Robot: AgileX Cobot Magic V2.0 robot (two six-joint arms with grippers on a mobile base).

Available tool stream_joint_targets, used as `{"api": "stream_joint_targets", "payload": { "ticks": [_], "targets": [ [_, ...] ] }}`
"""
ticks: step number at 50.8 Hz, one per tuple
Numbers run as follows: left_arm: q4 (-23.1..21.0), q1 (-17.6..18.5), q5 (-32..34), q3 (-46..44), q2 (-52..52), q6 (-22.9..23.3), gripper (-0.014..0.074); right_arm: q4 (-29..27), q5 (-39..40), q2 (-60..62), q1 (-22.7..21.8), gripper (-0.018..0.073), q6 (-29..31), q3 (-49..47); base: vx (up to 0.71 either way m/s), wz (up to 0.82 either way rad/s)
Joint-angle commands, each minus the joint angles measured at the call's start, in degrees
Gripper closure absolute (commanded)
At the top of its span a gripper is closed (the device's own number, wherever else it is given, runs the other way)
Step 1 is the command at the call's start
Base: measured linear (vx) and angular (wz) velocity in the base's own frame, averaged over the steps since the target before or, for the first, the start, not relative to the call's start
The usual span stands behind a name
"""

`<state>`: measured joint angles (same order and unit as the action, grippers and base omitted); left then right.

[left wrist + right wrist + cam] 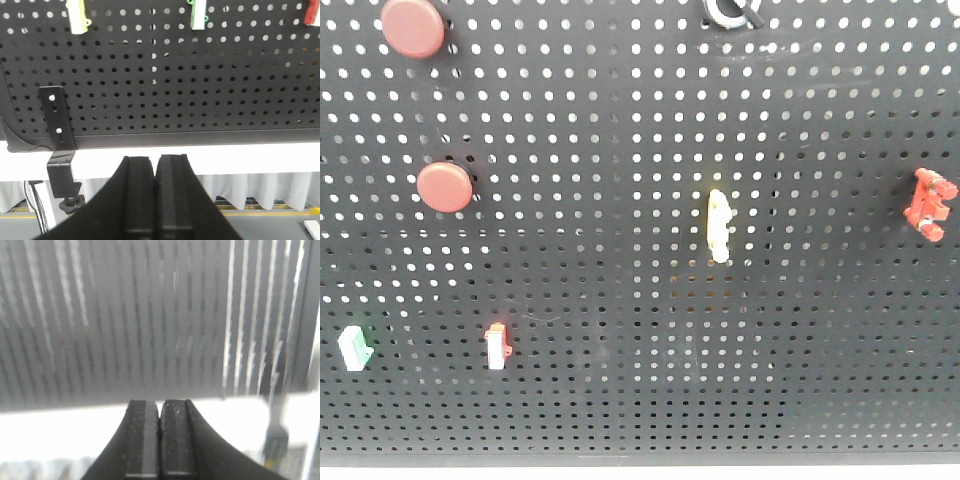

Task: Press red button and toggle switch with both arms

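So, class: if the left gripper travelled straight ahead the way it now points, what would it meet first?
The left gripper, fingers shut, aims at the lower edge of the black pegboard. It would probably meet the bare perforated panel near its bottom rim, not a switch; depth is unclear.

The front camera is looking straight at the black pegboard (640,250) from close up. The left wrist camera is looking over its closed fingers (140,195) at the board's bottom edge, sharing the green switch (355,349). The right wrist camera is showing only blur.
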<state>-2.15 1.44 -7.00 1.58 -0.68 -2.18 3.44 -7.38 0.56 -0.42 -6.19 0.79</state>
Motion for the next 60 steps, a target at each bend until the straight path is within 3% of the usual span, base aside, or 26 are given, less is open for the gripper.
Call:
{"api": "stream_joint_targets", "payload": {
  "ticks": [1,14,60],
  "targets": [
    [-0.6,-0.1,4.6,1.6,0.3,0.2,0.0594,3.2,7.4,0.1,1.1,0.0559,-2.4,1.7,0.00,0.00],
    [-0.6,-0.1,4.6,1.6,0.3,0.2,0.0594,0.5,7.4,0.3,1.4,0.0559,4.3,1.6,0.00,0.00],
    [-0.6,-0.1,4.6,1.6,0.3,0.2,0.0594,0.6,6.6,0.3,1.4,0.0559,4.1,1.6,0.00,0.00]
  ]
}}
